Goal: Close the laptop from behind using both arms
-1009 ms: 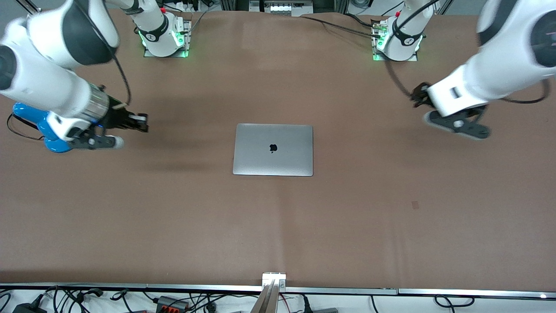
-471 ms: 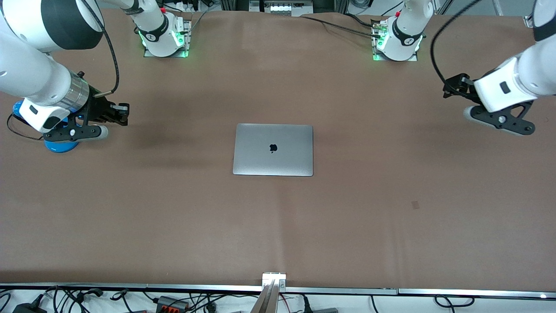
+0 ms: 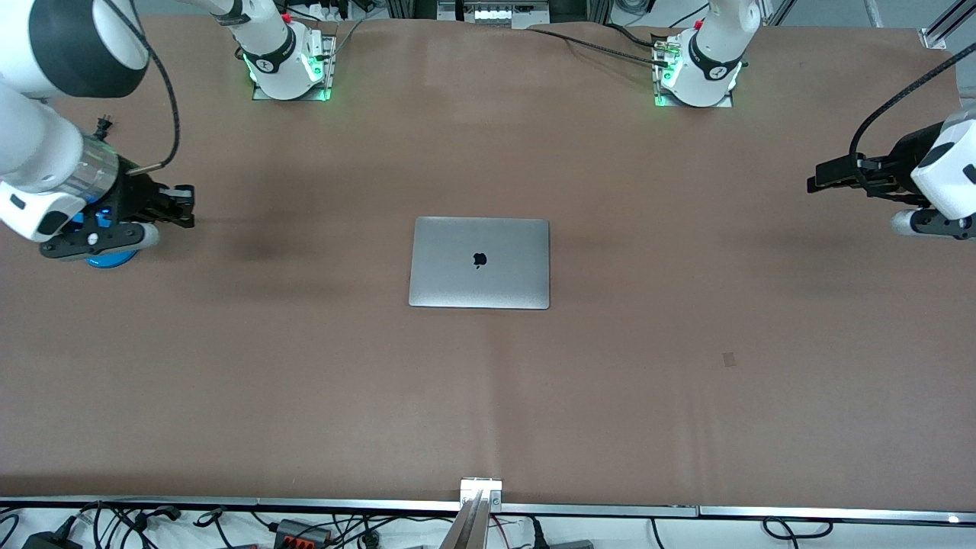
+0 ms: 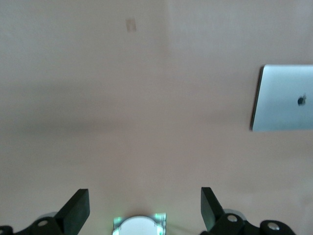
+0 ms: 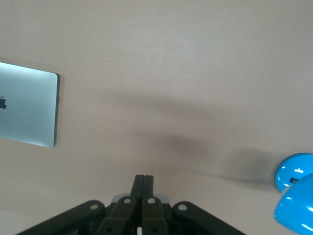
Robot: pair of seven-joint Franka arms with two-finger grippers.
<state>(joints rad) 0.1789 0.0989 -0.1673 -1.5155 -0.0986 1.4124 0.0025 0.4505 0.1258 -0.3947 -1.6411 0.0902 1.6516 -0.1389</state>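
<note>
Laptop [image 3: 479,262]: lid already flat shut, logo up, mid-table, long axis running between the arms' ends. Right gripper [image 3: 185,206], fingers pressed together, hangs over the table at the laptop's 9 o'clock; left gripper [image 3: 822,183], fingers spread wide, at its 3 o'clock. Both stand well apart from it, about equally.

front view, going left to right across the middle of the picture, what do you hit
right gripper (above a blue object) → laptop, lid shut → small dark mark on the table → left gripper
</note>
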